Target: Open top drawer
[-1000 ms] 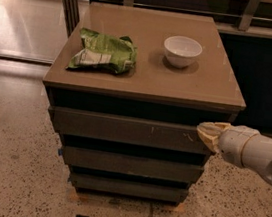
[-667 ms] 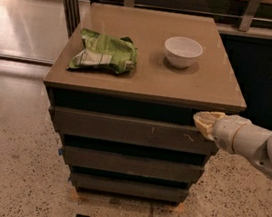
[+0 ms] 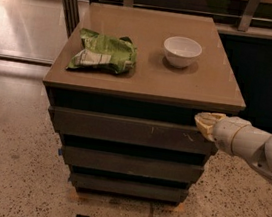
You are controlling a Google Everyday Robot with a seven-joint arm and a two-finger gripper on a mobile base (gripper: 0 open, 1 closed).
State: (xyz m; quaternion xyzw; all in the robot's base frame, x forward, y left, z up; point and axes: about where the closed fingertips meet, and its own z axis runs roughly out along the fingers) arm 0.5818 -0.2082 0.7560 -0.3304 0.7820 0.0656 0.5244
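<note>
Pale tool (image 3: pixel 206 124) by the top drawer (image 3: pixel 123 129), upper right corner; jaws shut.

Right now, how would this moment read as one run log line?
tool: at upper right edge of top drawer | drawer state: looks shut | on cabinet: white bowl, green chip bag

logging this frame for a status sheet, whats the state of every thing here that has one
widest dark grey-brown top drawer front: not pulled out, no tray showing
two narrower dark lower drawer fronts: shut
small white round bowl: upright, looks empty
crumpled green snack bag: lying flat on the brown cabinet top
pale gripper: at the top drawer's upper right corner
</note>
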